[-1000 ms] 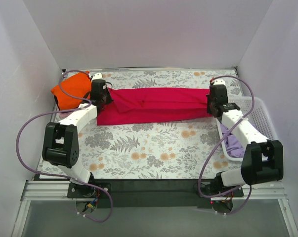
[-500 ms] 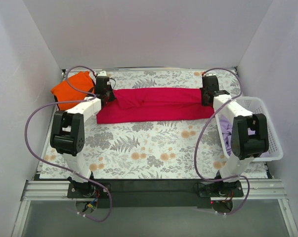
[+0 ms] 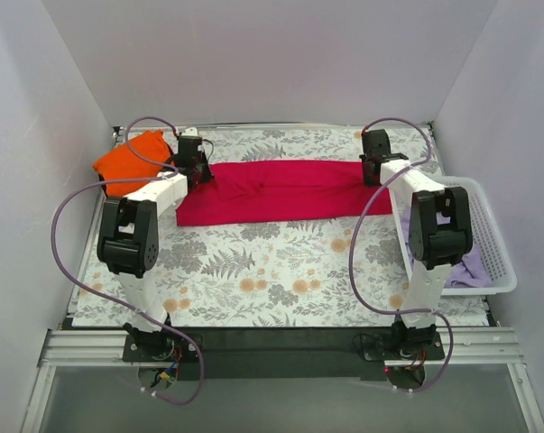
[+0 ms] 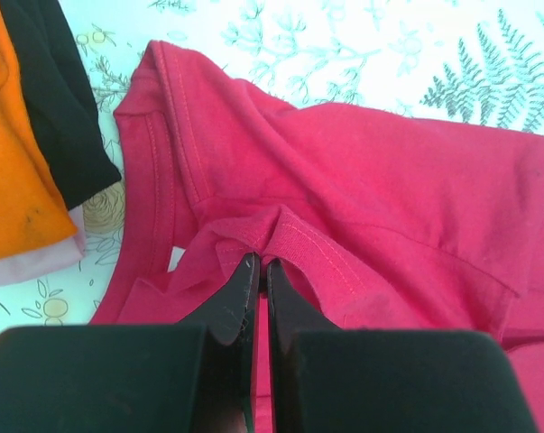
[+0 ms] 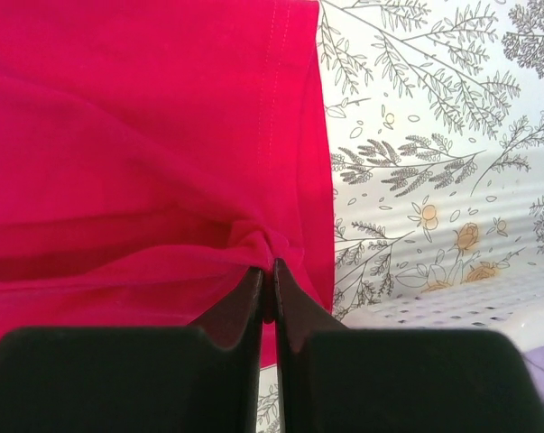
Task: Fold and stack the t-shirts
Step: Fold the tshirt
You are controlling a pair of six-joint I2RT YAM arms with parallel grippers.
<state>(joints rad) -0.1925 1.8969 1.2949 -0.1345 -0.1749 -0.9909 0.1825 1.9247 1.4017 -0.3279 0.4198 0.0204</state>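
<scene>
One white plastic lattice basket [image 3: 493, 236] at right edge of floral-print table [image 3: 272, 266], lavender t-shirt [image 3: 472, 268] crumpled inside. Orange t-shirt [image 3: 130, 161] heaped far left, pale pink t-shirt [image 4: 50, 257] edge peeking under it. Crimson t-shirt [image 3: 285, 191] lies between, a long soft creased band across far half. Left gripper [image 4: 261, 271] clamped tight on bunched stitched hem at left end. Right gripper [image 5: 267, 271] nips small pucker near right hem.

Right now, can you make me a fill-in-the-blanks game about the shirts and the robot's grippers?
The left gripper and the right gripper pinch the crimson-magenta cloth t-shirt, which lies stretched ____ them.
The bright orange cloth t-shirt lies nearest the ____ gripper.
The lavender purple cloth t-shirt lies ____ the white plastic lattice basket.
Missing words: between, left, inside.
</scene>
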